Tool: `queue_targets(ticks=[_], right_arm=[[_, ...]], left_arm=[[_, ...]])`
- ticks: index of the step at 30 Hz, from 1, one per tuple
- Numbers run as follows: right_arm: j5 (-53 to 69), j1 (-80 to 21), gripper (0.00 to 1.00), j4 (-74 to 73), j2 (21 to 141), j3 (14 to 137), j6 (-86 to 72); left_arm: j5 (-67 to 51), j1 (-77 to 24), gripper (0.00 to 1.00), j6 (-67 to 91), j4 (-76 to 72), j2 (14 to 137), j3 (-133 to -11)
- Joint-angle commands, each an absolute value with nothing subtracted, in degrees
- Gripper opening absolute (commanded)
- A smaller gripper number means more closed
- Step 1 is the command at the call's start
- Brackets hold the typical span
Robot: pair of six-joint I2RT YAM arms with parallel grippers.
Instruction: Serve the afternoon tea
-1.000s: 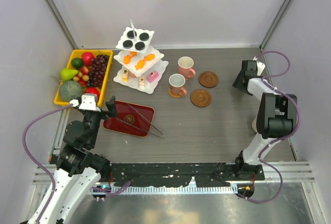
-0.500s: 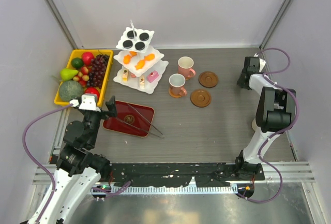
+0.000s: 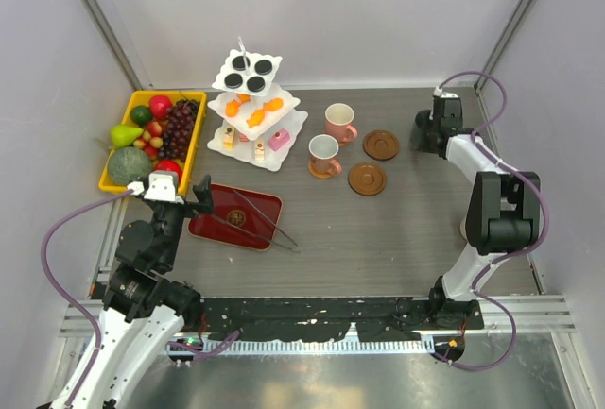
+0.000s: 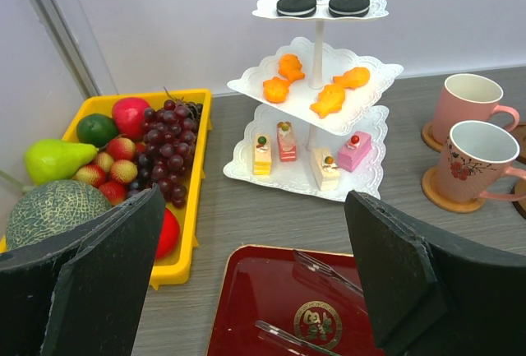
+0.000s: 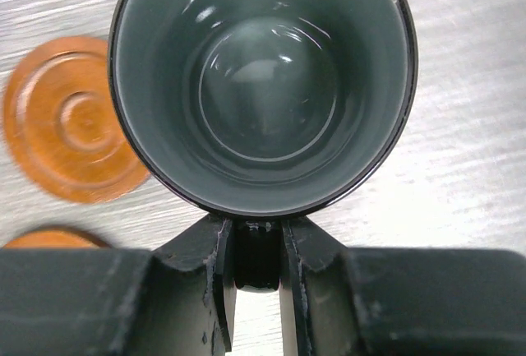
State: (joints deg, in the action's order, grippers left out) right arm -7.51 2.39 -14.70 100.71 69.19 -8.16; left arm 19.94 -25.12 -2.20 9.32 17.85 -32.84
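Left gripper (image 4: 255,204) unchanged, fingers spread wide above the red tray (image 3: 213,225); right gripper (image 5: 255,245) has swung left from the far right, fingers clamped on the handle (image 5: 256,261) of the green mug (image 5: 263,85), now near the 2 bare coasters (image 3: 381,144): setting it down looks next. Around: fruit tray (image 3: 194,156), tongs (image 3: 269,227), 3-tier stand (image 4: 374,68), 2 pink mugs (image 3: 337,123) on coasters; those mugs crowd the bare coasters' left side.

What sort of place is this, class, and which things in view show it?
Probably a robot test cell, not a real tearoom: the left arm and right arm bolted to a base rail, plain enclosing walls, and staged props like the three-tier stand and yellow fruit tray.
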Motion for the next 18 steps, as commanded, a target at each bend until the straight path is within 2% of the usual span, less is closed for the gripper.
queue_targets(ticks=[1,11,18], right_arm=[[-3.8,-2.1,0.05,-4.3,93.4,69.5,1.0],[11.3,-4.9,0.05,-0.3,96.6,70.3,7.4],[10.9,-5.4,0.05,-2.3,100.2,72.3,8.8]], left_arm=[[19.7,-25.3,0.99,-2.9,5.8,17.9,-32.9],[19.6,-25.3,0.99,-2.8,5.8,17.9,-32.8],[19.7,-25.3,0.99,-2.8,5.8,17.9,-32.7]])
